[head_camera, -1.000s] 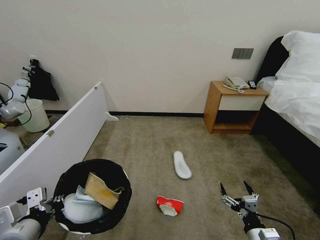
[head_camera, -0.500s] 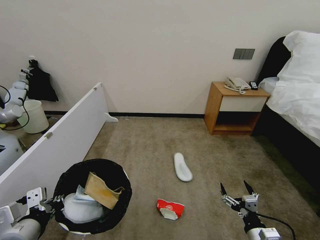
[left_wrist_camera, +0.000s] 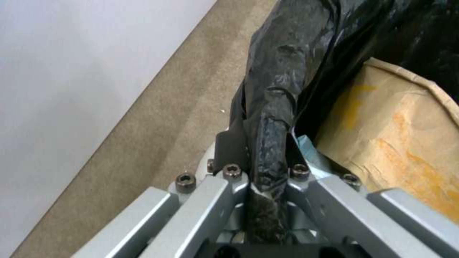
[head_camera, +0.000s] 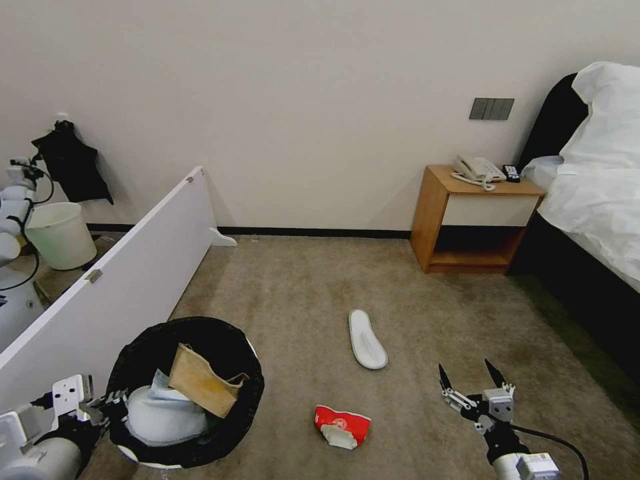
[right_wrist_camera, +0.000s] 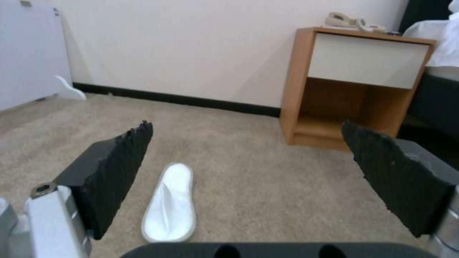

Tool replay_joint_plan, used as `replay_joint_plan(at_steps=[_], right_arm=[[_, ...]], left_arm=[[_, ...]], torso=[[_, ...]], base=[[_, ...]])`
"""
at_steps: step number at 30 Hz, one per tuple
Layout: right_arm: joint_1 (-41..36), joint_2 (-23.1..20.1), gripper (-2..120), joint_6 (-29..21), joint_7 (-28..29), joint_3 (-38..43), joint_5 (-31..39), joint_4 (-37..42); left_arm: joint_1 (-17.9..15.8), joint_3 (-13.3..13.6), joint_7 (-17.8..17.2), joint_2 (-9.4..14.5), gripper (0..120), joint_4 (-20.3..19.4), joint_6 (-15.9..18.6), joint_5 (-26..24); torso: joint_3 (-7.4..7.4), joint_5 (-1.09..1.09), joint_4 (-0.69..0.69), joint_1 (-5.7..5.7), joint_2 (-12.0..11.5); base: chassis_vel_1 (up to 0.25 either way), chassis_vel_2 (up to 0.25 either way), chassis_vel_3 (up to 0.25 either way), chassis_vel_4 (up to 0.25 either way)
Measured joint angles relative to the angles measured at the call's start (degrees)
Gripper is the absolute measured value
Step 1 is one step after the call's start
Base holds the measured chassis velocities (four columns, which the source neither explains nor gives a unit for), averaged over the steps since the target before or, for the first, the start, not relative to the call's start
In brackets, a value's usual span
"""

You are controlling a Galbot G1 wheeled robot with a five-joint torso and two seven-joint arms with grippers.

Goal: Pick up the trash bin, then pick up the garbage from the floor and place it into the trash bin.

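Left gripper has its jaws clamped on the bag-covered rim of the trash bin; black liner is thin, crinkled film bunched between them, so the hold is on slippery plastic over a hard round lip, keep the bin level and don't swing it. Just past the jaws, inside the bin: a stiff brown paper scrap leaning on crumpled pale tissues. White panel runs close along the bin's outer side, leave margin. Crushed red-white carton lies on the short-pile carpet between the two grippers, flattened, creased, low profile. White slipper lies flat ahead of the right gripper, soft, long oval. Right gripper's jaws are spread wide and hold nothing; ribbed black pads. I'd judge the carton the next target: come down square, pinch across the narrow creased edge.
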Motion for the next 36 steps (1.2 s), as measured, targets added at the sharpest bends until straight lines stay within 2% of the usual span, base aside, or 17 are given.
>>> replay_joint_plan(at_steps=[4, 8, 10, 12, 15, 22, 30, 36], right_arm=[[0.53, -0.03, 100, -0.29, 0.54, -1.33, 0.21, -0.88], [0.95, -1.43, 100, -4.49, 3.63, -4.48, 0.79, -1.21], [1.18, -2.32, 100, -5.29, 3.13, -5.48, 0.43, -1.79], [1.92, -3.57, 100, -7.99, -1.0, -6.78, 0.55, -2.4], [3.75, -4.5, 100, -10.06, -4.28, -8.7, 0.24, -3.7], [8.53, -5.94, 100, -13.45, -6.03, -14.52, -0.26, -8.04], [15.78, -11.24, 100, -15.17, -8.13, -25.9, -0.78, -16.48], [19.36, -11.62, 100, -15.99, -7.7, -29.87, -1.2, -19.91]], left_arm=[[0.14, -0.01, 0.0, -0.18, 2, -0.05, 0.0, 0.02], [0.51, -0.24, 0.01, -0.25, 2, -0.31, 0.0, 0.04], [0.78, -0.46, 0.01, -0.28, 2, -0.41, -0.01, 0.05], [1.11, -0.61, 0.05, -0.37, 2, -0.52, -0.04, 0.09], [1.34, -0.59, 0.09, -0.53, 2, -0.57, -0.09, 0.16], [1.93, -0.6, 0.11, -0.67, 2, -0.65, -0.19, 0.32], [2.83, -0.97, 0.15, -0.86, 2, -1.15, -0.19, 1.16], [3.07, -0.96, 0.21, -0.88, 2, -1.4, -0.19, 1.52]], torso=[[0.0, 0.01, 0.0, 0.0, 0.0], [0.0, 0.01, 0.0, 0.0, 0.0], [0.0, 0.0, 0.0, 0.0, 0.0], [0.0, 0.01, -0.01, 0.0, 0.0], [0.0, 0.0, 0.0, 0.0, 0.0], [0.0, 0.01, 0.01, 0.0, 0.0], [0.0, 0.01, 0.0, 0.0, 0.0], [0.0, 0.01, 0.01, 0.0, 0.0]], base=[[0.0, 0.0, 0.0, 0.0], [0.0, 0.0, 0.0, 0.0], [0.0, 0.0, 0.0, 0.0], [0.0, 0.0, 0.0, 0.0], [0.0, 0.0, 0.0, 0.0], [0.0, 0.0, 0.0, 0.0], [0.0, 0.0, 0.0, 0.0], [0.0, 0.0, 0.0, 0.0]])
